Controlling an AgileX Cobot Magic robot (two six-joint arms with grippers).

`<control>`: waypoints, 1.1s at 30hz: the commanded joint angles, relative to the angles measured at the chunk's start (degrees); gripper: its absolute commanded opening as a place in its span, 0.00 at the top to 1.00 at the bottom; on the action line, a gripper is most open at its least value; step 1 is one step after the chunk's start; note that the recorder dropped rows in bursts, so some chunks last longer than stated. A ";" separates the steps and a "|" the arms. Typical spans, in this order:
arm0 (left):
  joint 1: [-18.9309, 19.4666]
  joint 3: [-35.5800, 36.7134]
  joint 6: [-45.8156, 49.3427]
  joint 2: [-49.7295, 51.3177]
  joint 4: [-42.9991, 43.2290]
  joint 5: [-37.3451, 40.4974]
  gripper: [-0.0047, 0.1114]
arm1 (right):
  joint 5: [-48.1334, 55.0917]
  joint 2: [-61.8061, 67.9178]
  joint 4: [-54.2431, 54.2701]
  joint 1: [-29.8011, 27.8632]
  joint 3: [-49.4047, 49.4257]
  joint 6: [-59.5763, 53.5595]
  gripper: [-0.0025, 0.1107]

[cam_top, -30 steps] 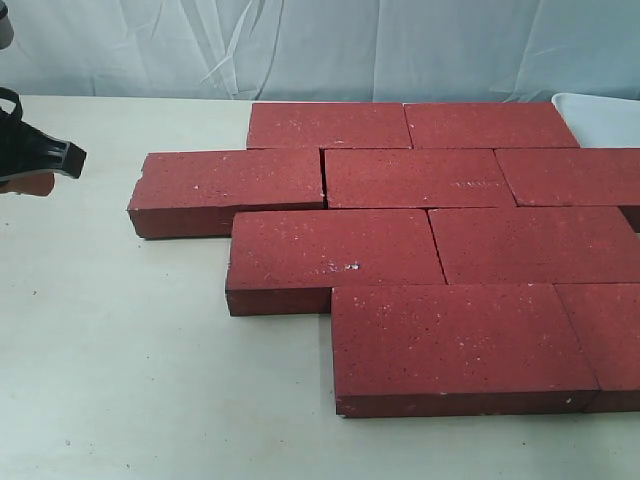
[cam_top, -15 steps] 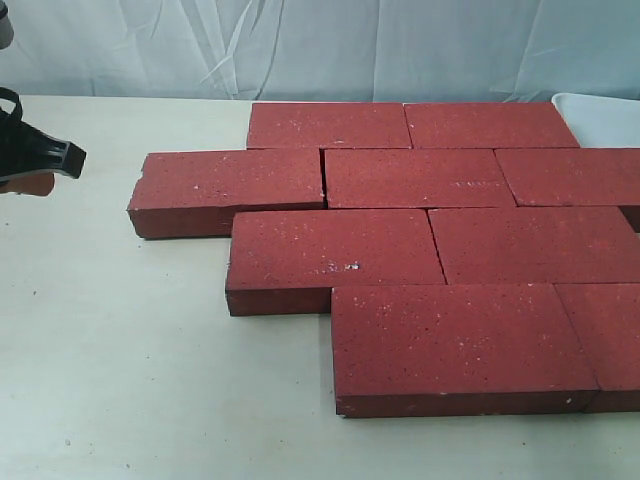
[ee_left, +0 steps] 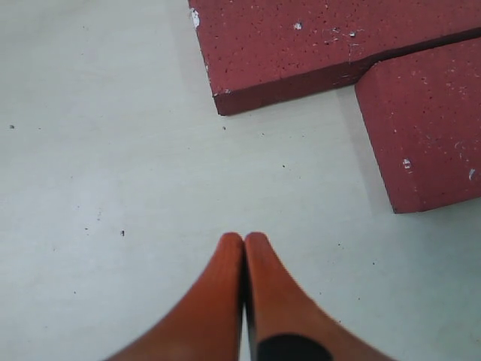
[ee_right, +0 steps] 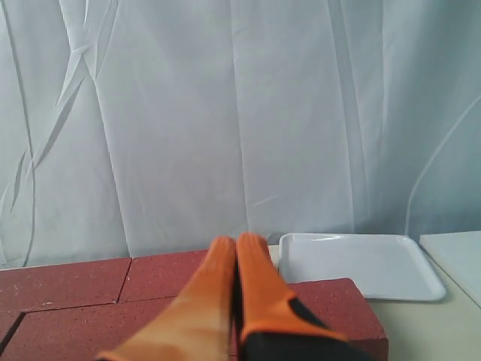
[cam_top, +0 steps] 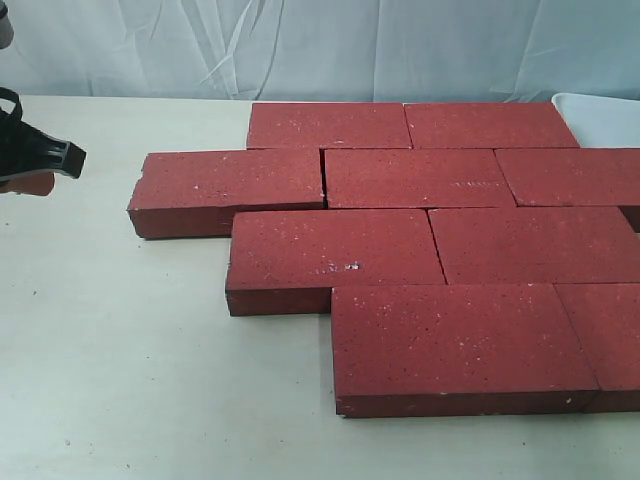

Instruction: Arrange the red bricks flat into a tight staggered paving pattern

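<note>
While the red bricks (cam_top: pixel 420 240) lie flat in four staggered rows across the middle and right of the worktop (cam_top: pixel 120 380), edge against edge with white specks on their rough faces, the left hand (ee_left: pixel 243 239) hangs over bare worktop just off the rows' left ends, orange fingers pressed together on nothing. Over on the other side the right hand (ee_right: pixel 235 242) is pinched together too, empty, above the bricks and pointing toward a white tray (ee_right: pixel 353 263) and the pale cloth backdrop (ee_right: pixel 225 113).
</note>
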 commanded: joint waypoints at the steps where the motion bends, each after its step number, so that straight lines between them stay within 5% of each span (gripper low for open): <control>1: -0.39 0.06 -0.03 -0.42 0.35 -0.29 0.96 | -0.66 -2.54 -0.24 -0.21 0.22 -0.17 0.99; 33: -0.39 0.06 -0.03 -0.42 0.35 -0.29 0.96 | -0.27 -11.80 1.02 -0.21 5.94 -0.17 0.99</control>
